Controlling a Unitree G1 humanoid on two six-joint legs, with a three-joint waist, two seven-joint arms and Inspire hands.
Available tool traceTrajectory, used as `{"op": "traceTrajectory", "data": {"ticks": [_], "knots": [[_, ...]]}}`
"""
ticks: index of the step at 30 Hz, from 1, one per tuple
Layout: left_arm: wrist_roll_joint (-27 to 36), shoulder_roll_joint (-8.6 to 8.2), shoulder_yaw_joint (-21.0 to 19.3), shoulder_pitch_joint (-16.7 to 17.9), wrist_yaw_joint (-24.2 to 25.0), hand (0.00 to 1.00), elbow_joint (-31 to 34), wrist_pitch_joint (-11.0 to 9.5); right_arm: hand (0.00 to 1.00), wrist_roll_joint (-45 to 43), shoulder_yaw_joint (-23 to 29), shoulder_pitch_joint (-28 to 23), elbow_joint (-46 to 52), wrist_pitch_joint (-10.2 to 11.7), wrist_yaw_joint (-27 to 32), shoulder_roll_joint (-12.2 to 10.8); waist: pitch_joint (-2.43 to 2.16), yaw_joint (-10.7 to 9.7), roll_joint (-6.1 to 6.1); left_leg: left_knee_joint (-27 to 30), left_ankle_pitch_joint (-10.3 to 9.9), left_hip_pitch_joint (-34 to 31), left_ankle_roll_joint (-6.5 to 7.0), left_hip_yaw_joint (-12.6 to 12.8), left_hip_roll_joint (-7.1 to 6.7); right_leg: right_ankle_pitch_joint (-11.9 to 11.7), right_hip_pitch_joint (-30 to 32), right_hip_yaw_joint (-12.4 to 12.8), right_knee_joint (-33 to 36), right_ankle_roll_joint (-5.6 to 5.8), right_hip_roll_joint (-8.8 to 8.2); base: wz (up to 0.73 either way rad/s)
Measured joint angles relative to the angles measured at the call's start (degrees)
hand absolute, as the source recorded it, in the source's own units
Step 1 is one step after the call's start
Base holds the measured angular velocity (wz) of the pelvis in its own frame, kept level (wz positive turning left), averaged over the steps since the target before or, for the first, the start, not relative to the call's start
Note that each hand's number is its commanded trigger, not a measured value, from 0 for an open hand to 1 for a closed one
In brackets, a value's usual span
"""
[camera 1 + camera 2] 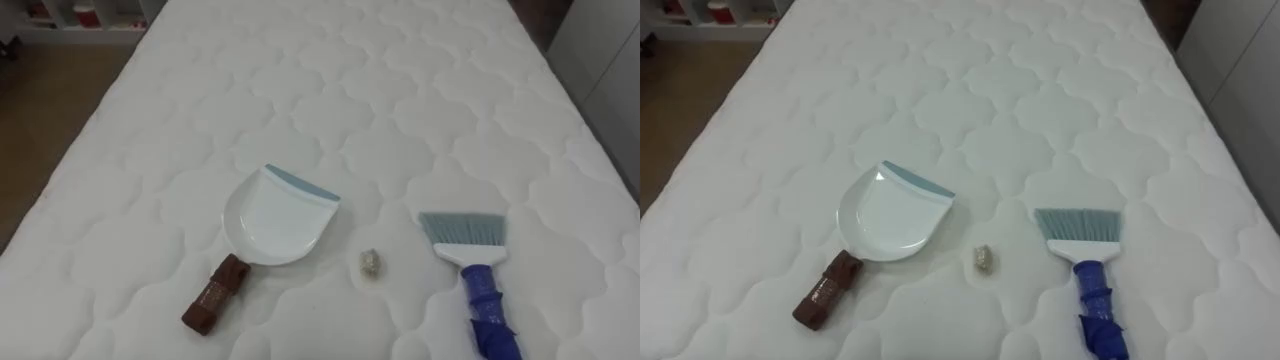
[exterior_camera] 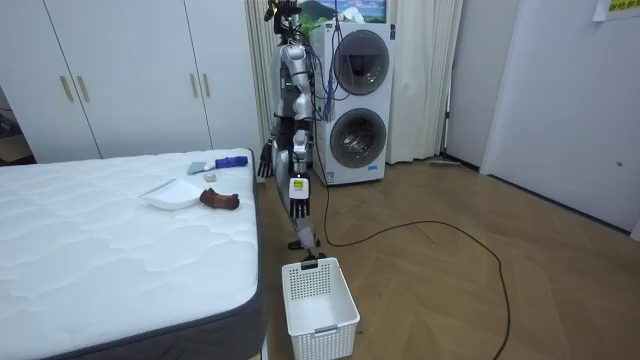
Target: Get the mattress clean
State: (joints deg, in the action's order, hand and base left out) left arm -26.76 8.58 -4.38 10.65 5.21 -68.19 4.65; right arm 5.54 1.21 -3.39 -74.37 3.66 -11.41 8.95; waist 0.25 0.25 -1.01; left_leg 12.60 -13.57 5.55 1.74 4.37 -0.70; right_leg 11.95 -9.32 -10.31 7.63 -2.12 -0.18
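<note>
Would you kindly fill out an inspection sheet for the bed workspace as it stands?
Surface: white quilted mattress.
Job's things: dustpan lies left, brush right, small crumpled scrap between them, touching neither.
Clutter: nothing seen.
Hands: left hand and right hand hang at the robot's sides.
Cables: nothing seen on the mattress.
Surroundings: white basket on the floor near the mattress corner; stacked washing machines and wardrobe behind.

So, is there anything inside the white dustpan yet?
No: the dustpan is bare white inside, with nothing in it. The small crumpled scrap lies on the mattress between the pan and the brush, touching neither. Whatever is under the pan is covered.
</note>
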Motion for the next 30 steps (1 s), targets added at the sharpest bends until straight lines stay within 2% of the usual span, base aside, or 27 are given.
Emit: {"op": "traceTrajectory", "data": {"ticks": [10,13,17,20,24,30], "knots": [[0.2,0.0,0.0,0.1,-0.2,0.0,0.3,-0.2,0.0,0.0,0.0,0.0,0.0,0.0,0.4,-0.2,0.06,0.0,-0.35,0.0,0.0,-0.1,0.0,-0.1,-0.01,0.0,0.1,0.0,0.0,0.0,0.0,0.0],[0.2,-0.02,-0.3,0.4,-1.9,0.0,1.6,-0.6,0.0,0.9,-0.1,-0.1,0.1,0.0,0.8,-0.2,0.06,0.1,-0.41,0.0,0.0,-0.2,0.0,-0.1,-0.02,0.0,0.2,0.0,0.0,0.0,0.01,0.0],[0.4,0.03,-2.4,-0.1,-5.8,0.0,2.9,-2.5,0.0,1.1,-0.1,-0.1,0.1,0.1,0.8,-0.2,-0.02,-0.1,-0.61,0.0,0.0,-0.4,0.0,-0.3,-0.02,0.0,0.3,-0.1,0.0,0.0,0.06,0.01],[2.1,-0.12,-2.5,-0.5,-9.3,0.0,6.4,-4.7,0.0,2.0,-0.1,0.1,-0.7,0.8,0.9,-0.2,-0.2,-0.1,-0.22,0.1,0.0,-0.9,0.02,-0.7,-0.06,0.0,0.4,-0.6,0.0,0.0,0.03,0.08],[2.8,-0.21,-3.6,-1.2,-13.9,0.0,12.2,-8.7,0.0,2.5,-0.1,0.0,-1.2,1.9,2.1,-0.1,-0.08,0.1,-0.29,0.0,0.0,-0.9,0.02,-0.7,-0.06,0.0,0.4,-0.7,0.1,-0.01,0.04,0.0],[4.8,-0.47,-3.4,-2.9,-18.7,0.0,20.2,-11.6,0.0,2.2,-0.1,0.0,-1.1,2.7,1.9,0.4,-0.23,-0.1,0.03,-0.3,0.0,-1.0,0.03,-0.4,-0.02,0.0,1.1,-0.3,0.3,-0.01,0.06,-0.02]]}}
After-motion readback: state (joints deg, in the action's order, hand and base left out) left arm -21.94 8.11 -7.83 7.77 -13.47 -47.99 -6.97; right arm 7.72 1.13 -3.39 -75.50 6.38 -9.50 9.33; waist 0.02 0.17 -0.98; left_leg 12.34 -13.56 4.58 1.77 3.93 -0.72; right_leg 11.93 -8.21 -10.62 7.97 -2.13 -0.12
